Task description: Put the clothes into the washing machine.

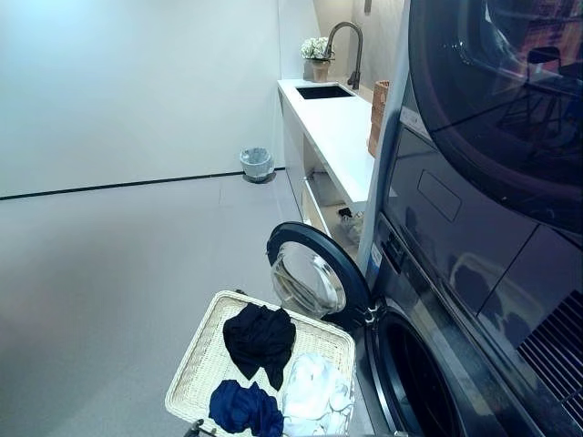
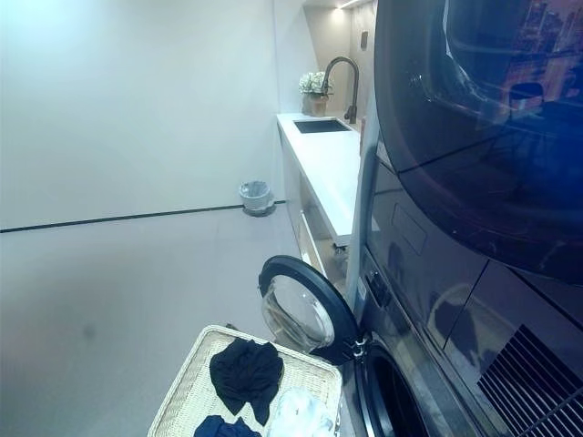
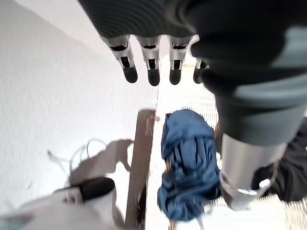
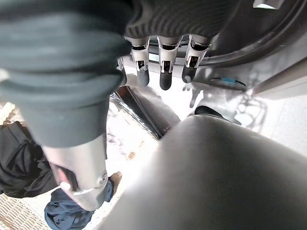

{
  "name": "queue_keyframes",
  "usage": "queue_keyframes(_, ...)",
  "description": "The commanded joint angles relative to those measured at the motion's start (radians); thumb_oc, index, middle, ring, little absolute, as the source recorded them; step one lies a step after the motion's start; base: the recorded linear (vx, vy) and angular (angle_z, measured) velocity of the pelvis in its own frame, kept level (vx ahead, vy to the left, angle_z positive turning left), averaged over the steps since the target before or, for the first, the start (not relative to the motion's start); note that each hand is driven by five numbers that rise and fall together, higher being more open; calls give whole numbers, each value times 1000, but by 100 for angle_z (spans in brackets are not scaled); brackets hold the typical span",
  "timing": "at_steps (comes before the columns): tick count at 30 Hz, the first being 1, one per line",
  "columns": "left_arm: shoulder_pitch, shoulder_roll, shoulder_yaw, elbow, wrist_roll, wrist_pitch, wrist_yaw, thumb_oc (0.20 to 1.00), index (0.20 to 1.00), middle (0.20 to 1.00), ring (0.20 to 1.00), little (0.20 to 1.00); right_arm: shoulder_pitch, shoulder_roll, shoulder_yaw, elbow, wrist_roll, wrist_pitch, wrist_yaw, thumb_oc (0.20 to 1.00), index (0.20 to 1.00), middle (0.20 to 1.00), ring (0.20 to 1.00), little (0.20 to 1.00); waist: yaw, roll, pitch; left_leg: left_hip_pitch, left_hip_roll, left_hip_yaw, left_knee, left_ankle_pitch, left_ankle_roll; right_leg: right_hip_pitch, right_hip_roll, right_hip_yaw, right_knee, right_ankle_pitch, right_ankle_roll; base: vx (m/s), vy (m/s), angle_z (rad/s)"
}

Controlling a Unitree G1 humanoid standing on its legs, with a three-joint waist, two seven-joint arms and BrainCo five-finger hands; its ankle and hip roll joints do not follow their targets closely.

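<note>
Beside the washer (image 1: 428, 364), a wicker basket (image 1: 196, 360) is sitting on a low stand, and the washer's round door (image 1: 314, 273) is standing open just behind the basket's far edge. Three garments are lying in the basket: a black one (image 1: 260, 339) nearest the door, a white one (image 1: 314, 387) on the washer side, and a blue one (image 1: 244, 408) at the near edge. The left hand (image 3: 151, 67) is hanging above the blue garment with its fingers straight and holding nothing. The right hand (image 4: 163, 67) is hanging by the drum opening, likewise slack and empty. No garment is in the drum yet, so the task is judged to be at its start. Risks from here: a shallow pinch is likely to let loose cloth slip out during the lift; a sleeve may be dragging a second garment over the rim; the open door is crowding the path from basket to drum, so a carried garment or a forearm could be striking it and swinging it partly closed; cloth left draped over the drum's lip would be blocking the door.
</note>
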Motion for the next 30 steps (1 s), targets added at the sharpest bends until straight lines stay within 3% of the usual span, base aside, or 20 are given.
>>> queue_keyframes(1,-130,16,17,40,35,-39,114,1000,1000,1000,1000,1000,-67,14,21,36,0,-51,11,1000,1000,1000,1000,1000,-15,-41,41,-43,-88,21,14,7,75,-55,-4,13,36,63,18,8,45,-5)
queue_keyframes(6,-191,26,-3,27,25,-48,165,1000,1000,1000,1000,1000,-87,-5,40,20,14,-55,2,1000,1000,1000,1000,1000,-33,-30,77,-77,-90,27,20,13,82,-107,-10,34,63,64,16,-37,66,-16)
queue_keyframes(14,-383,48,-29,8,-57,-63,236,1000,1000,1000,1000,1000,-215,-29,85,-9,61,-71,-28,1000,1000,1000,1000,1000,-70,-17,232,-204,-98,45,74,23,93,-255,-19,97,117,83,16,-157,63,-15)
queue_keyframes(19,-460,73,-31,15,-83,-67,244,1000,1000,1000,1000,1000,-273,-24,106,-19,86,-68,-45,1000,1000,1000,1000,1000,-80,-26,286,-272,-104,59,119,22,95,-316,-20,117,135,95,16,-119,25,-15)
queue_keyframes(22,-577,119,-22,38,-99,-71,238,1000,1000,1000,1000,1000,-362,-10,135,-39,137,-64,-65,1000,1000,1000,1000,1000,-87,-51,364,-373,-108,77,198,16,91,-404,-23,135,162,116,14,-146,3,-14)
queue_keyframes(25,-623,141,-18,43,-92,-61,228,1000,1000,1000,1000,1000,-393,-6,142,-53,157,-58,-67,1000,1000,1000,1000,1000,-89,-64,387,-409,-110,85,228,11,89,-434,-24,140,166,126,14,-78,-14,-10)
queue_keyframes(30,-766,222,-23,50,-101,-24,211,1000,1000,1000,1000,1000,-480,9,176,-101,222,-55,-75,1000,1000,1000,1000,1000,-105,-117,459,-526,-103,112,311,-2,76,-537,-11,136,175,160,11,-91,-15,-19)
